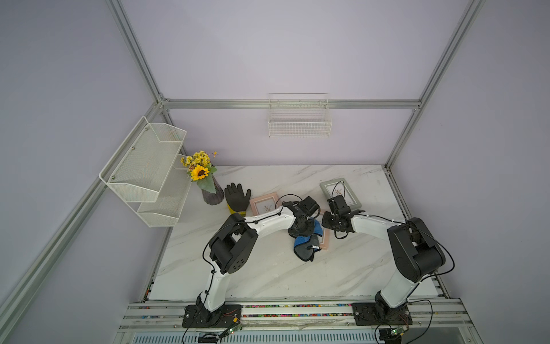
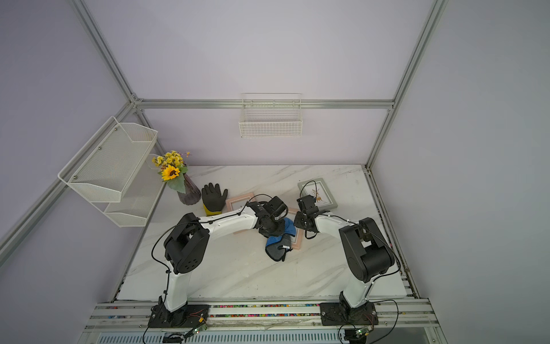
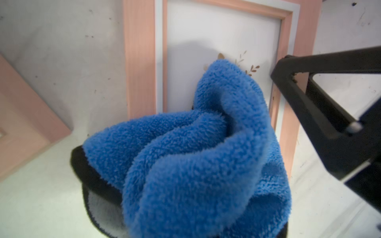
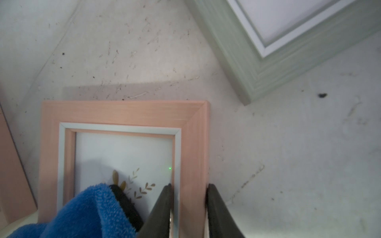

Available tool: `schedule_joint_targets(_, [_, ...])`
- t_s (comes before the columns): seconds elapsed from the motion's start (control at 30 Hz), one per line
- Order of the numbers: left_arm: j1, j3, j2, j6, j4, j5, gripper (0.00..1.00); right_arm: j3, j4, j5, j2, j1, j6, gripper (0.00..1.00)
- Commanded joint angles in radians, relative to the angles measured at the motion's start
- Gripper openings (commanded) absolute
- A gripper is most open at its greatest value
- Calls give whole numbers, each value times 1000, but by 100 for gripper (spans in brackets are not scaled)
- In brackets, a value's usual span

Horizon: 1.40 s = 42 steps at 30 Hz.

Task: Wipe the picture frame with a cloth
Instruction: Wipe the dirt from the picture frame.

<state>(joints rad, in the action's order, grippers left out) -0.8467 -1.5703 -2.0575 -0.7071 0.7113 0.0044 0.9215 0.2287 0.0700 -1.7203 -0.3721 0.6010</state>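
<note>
Right wrist view showed the right gripper (image 4: 189,186) clamped narrow on the frame's (image 4: 123,112) side rail, one finger on the glass (image 4: 123,152), one outside. The left gripper (image 1: 302,228) was closed on the bunched cloth (image 3: 206,144), pressed on the glass, mid-table. Likely mid-wipe: hold the clamp firm, sweep toward the uncovered far glass and corners, and steer clear of the right finger. Left wrist view showed cloth contact but hid its own fingers. Both top views showed the cloth's grey end trailing onto the table (image 1: 268,277).
</note>
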Motion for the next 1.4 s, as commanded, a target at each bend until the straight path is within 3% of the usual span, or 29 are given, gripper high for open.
schedule_joint_targets(0.0, [-57, -80, -56, -4, 47, 11, 0, -25, 53, 16, 7, 2, -3, 29])
schedule_joint_targets(0.2, [-71, -114, -86, -11, 23, 78, 0, -23, 53, 13, 4, 3, -3, 29])
schedule_joint_targets(0.53, [74, 99, 56, 13, 13, -54, 0, -29, 49, 16, 2, 2, -4, 29])
schedule_joint_targets(0.87, [-52, -67, -44, -14, 3, 80, 0, -24, 57, 19, 6, 2, -4, 29])
schedule_joint_targets(1.13, [21, -34, -18, 52, 36, -18, 0, -29, 49, 9, 3, -2, -13, 29])
schedule_joint_targets(1.37, [88, -249, -140, 136, 87, -38, 0, -48, 40, 10, 1, -16, -16, 28])
